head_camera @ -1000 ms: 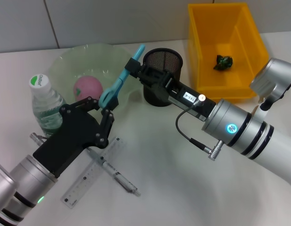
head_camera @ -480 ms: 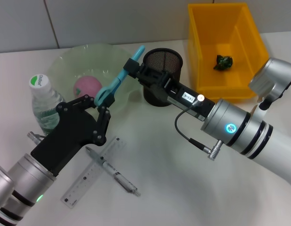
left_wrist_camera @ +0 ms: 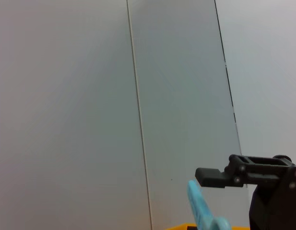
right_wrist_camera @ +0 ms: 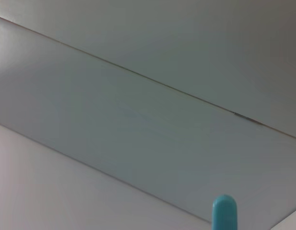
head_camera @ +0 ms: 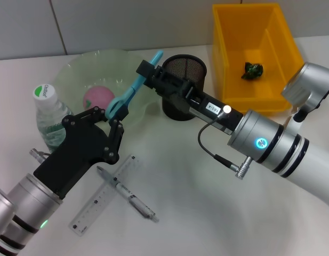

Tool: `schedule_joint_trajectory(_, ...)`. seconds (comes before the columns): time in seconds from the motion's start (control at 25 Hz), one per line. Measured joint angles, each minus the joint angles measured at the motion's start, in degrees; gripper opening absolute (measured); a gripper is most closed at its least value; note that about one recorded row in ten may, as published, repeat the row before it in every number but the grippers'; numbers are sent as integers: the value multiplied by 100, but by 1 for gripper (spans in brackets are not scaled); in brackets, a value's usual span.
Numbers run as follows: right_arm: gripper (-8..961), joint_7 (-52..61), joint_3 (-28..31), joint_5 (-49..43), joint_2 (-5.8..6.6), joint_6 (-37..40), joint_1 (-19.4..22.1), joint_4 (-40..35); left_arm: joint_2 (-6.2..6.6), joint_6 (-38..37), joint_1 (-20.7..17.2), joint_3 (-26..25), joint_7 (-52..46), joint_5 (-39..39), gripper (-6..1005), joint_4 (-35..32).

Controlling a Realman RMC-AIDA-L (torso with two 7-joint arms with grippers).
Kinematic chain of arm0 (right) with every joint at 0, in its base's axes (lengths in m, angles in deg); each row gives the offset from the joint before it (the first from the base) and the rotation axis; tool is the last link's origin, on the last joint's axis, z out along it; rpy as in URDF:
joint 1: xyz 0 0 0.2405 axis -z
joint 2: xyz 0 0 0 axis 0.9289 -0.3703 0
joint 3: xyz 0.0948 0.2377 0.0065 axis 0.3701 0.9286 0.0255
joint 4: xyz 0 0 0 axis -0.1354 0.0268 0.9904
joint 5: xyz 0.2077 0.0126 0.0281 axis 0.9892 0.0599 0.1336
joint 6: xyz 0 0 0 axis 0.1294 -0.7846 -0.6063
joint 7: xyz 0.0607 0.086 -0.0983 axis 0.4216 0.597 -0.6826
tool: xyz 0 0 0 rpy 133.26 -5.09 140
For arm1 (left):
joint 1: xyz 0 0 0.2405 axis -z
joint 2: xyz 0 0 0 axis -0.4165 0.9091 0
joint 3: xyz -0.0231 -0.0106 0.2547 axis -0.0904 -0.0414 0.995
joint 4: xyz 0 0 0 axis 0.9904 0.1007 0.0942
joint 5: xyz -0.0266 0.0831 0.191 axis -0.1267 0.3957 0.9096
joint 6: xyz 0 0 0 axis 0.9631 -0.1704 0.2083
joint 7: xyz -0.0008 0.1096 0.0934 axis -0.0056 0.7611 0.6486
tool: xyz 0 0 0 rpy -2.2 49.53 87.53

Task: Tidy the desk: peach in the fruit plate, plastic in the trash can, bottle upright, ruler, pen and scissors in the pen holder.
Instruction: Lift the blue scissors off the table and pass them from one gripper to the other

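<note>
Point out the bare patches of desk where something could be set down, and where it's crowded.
Bare white desk lies in front of the black wire-mesh pen holder, right of the grey pen and clear plastic ruler. Crowded: the left, around the clear water bottle, pale green ruffled fruit plate and left gripper.

Bright, even light; soft shadows; sharp focus.
</note>
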Motion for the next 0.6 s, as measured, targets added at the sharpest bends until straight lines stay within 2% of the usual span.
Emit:
schedule_joint_trajectory(0.16,649,5,4,-9,0,-3,-9,-32,0,0,5,-38,0,-1,99,0)
schedule_joint_trajectory(0.6,677,139,-56,-60,0,4,31,-160,0,-19,15,-41,0,-1,99,0)
